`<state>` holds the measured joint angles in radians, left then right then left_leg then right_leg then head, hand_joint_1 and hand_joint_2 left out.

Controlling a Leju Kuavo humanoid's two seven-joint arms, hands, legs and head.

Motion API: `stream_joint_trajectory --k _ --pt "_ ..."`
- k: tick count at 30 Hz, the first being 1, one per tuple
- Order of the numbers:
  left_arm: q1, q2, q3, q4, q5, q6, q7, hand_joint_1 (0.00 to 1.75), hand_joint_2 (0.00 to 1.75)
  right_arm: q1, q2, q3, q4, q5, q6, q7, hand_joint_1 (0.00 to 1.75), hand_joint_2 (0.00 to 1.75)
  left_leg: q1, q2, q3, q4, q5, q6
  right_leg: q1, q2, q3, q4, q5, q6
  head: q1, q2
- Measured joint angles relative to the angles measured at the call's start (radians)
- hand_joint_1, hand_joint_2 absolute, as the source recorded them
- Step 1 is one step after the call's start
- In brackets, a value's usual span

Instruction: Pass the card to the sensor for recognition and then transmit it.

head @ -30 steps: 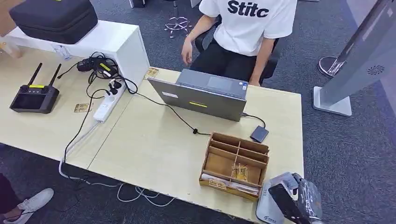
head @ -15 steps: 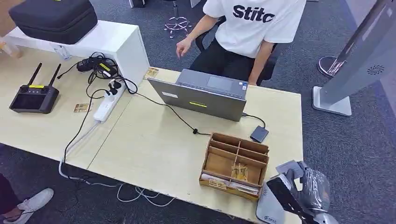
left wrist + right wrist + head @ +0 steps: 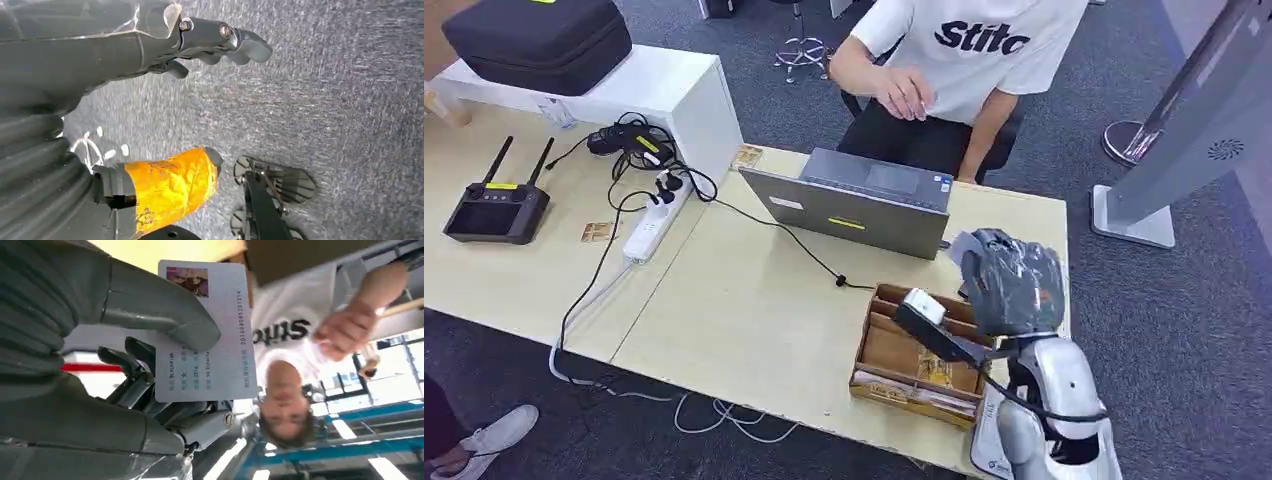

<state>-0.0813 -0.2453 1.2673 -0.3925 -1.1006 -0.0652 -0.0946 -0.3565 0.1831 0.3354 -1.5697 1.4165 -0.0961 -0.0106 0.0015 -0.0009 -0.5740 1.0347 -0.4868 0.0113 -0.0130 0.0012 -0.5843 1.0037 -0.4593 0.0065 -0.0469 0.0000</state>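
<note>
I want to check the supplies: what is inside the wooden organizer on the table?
The wooden organizer holds papers or cards in its front slots, details unclear. Its far-right compartments are hidden behind the right hand, which holds the card.

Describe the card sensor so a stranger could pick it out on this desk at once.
Start at the grey laptop on the pale wooden desk. From its end nearer the tall grey stand, follow the desk's edge to a flat white device, the card sensor, partly hidden behind the right arm. It lies flat beside the brown cardboard organizer, the only white slab there.
</note>
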Motion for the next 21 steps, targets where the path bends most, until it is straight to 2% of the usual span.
stream_joint_trajectory --k 4,8,9,10,11,12,21 --pt "-0.004 0.005 -0.015 0.011 -0.021 0.003 0.000 0.00 1.75 -0.128 0.029 0.032 0.102 0.018 0.018 0.039 1.75 1.75 0.000 -0.001 -0.001 0.000 0.001 0.000 0.000 -0.001 0.000 0.000 0.000 0.000 0.000 0.000" --pt "-0.006 0.011 -0.023 0.022 -0.030 0.002 0.001 0.00 1.75 -0.203 0.051 0.032 0.196 0.018 0.032 0.053 1.75 1.75 0.000 -0.001 -0.001 0.000 0.001 0.000 0.000 -0.001 0.000 0.000 0.000 0.000 0.000 0.000" --pt "-0.006 0.011 -0.024 0.024 -0.030 0.001 0.001 0.00 1.75 -0.212 0.054 0.032 0.213 0.018 0.034 0.056 1.62 1.75 0.000 -0.001 -0.001 0.000 0.001 0.000 0.000 -0.001 0.000 0.000 0.000 0.000 0.000 0.000" --pt "-0.006 0.013 -0.025 0.026 -0.030 0.000 0.001 0.00 1.75 -0.219 0.055 0.030 0.228 0.018 0.034 0.058 1.62 1.75 0.000 -0.002 -0.001 0.000 0.001 0.000 0.000 -0.001 0.000 0.000 0.000 0.000 0.000 0.000" --pt "-0.006 0.014 -0.028 0.027 -0.030 -0.001 0.001 0.00 1.75 -0.225 0.058 0.027 0.240 0.018 0.033 0.058 0.07 1.75 0.000 -0.002 -0.001 0.000 0.001 0.000 0.000 -0.001 0.000 0.000 0.000 0.000 0.000 0.000" --pt "-0.006 0.016 -0.030 0.029 -0.031 -0.002 0.001 0.00 1.75 -0.231 0.060 0.022 0.251 0.019 0.033 0.060 0.00 1.75 0.000 -0.002 -0.001 0.000 0.001 0.000 0.000 -0.001 0.000 0.000 0.000 0.000 0.000 0.000" --pt "-0.006 0.023 -0.032 0.036 -0.032 -0.003 0.000 0.00 1.75 -0.227 0.061 -0.013 0.280 -0.015 0.003 0.026 0.00 1.75 0.000 -0.002 -0.001 0.000 0.001 0.000 0.000 -0.001 -0.001 0.000 0.000 0.000 0.000 0.000"
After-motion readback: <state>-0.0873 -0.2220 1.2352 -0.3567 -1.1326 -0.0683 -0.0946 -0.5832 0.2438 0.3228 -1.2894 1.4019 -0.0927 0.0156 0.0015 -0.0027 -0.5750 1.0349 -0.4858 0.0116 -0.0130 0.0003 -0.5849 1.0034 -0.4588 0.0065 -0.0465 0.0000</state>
